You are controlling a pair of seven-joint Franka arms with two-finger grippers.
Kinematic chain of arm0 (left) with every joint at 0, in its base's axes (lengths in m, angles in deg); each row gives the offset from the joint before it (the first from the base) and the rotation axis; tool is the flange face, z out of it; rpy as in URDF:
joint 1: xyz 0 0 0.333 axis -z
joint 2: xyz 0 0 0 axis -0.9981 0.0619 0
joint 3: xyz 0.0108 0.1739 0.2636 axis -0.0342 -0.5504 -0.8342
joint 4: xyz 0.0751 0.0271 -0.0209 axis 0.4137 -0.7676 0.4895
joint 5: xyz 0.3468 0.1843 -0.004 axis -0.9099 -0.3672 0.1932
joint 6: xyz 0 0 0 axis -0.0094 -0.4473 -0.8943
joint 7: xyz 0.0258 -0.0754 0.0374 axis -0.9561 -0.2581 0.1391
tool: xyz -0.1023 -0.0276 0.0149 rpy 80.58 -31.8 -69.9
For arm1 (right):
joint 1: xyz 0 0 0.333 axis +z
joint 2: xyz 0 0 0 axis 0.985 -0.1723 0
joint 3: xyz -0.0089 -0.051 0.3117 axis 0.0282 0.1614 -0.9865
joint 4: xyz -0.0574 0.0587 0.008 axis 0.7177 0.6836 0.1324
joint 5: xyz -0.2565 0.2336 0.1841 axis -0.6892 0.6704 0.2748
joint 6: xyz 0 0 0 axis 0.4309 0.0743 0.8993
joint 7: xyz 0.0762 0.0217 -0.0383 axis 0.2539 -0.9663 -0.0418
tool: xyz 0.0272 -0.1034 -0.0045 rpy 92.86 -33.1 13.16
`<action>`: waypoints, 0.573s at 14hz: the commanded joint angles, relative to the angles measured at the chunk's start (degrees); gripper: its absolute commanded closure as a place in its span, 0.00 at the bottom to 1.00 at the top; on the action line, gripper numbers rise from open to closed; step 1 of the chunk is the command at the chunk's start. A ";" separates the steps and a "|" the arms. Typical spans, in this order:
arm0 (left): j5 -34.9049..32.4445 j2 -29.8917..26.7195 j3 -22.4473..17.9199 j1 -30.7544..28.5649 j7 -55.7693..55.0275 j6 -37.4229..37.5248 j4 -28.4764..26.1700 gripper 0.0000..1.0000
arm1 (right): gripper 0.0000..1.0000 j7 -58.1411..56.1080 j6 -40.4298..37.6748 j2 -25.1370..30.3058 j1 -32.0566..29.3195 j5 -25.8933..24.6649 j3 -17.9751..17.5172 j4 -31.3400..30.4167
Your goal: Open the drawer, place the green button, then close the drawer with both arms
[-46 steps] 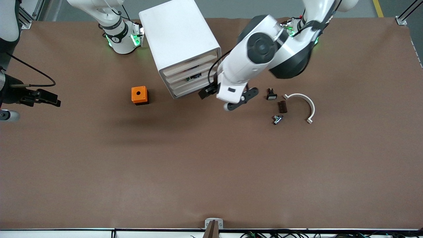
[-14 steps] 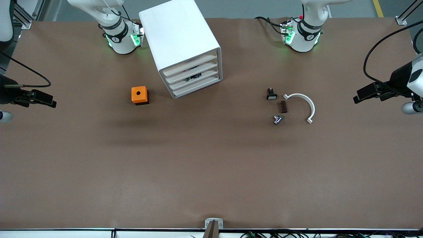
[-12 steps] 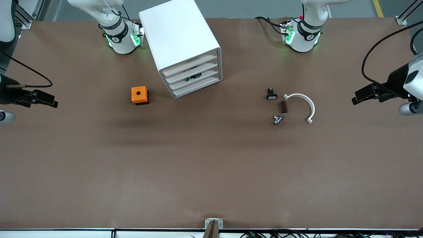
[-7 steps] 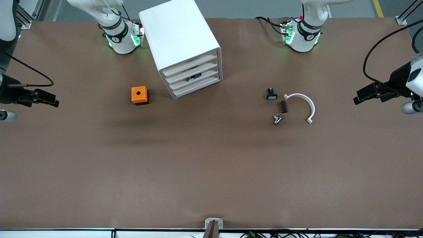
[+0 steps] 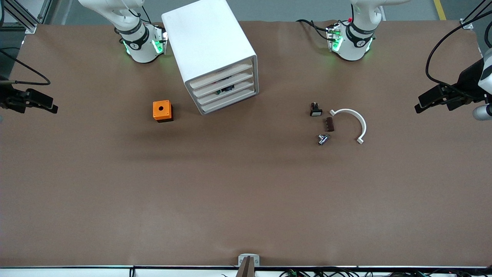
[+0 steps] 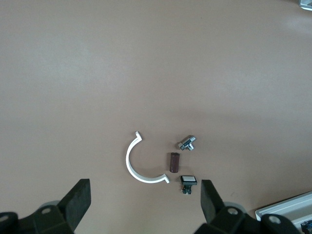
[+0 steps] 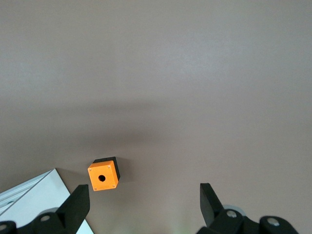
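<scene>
Over the counter's [image 5: 246,192] two ends, my left claw [image 5: 419,106] and right claw [image 5: 53,108] are hanging wide open, empty. I'm judging the shallow white plastic drawer [image 5: 234,93] light and slick, best hooked by its front lip.

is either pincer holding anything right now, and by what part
Nothing is held. The left pincer and the right pincer are both open and empty, each up at its own end of the table.

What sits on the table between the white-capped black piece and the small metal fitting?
A small dark brown block lies between the white-capped piece and the metal fitting, beside the white curved clip; front and left wrist views show it.
</scene>
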 commanded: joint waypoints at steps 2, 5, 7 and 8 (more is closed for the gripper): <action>-3.55 -2.33 0.06 0.09 -0.26 1.19 -0.59 0.01 | 0.00 -1.04 0.77 4.51 -0.85 -0.63 -0.50 -4.83; -3.83 -2.33 -0.12 0.09 0.18 1.80 -0.50 0.01 | 0.00 -1.21 0.60 6.09 -0.85 -0.63 0.03 -5.46; -4.53 -2.33 0.06 0.09 0.18 2.24 -0.42 0.01 | 0.00 -1.39 0.95 7.32 -0.76 -0.63 0.38 -7.12; -4.53 -2.33 0.06 0.17 0.44 2.42 -0.33 0.01 | 0.00 -1.39 1.12 7.76 -0.76 -0.63 0.38 -7.73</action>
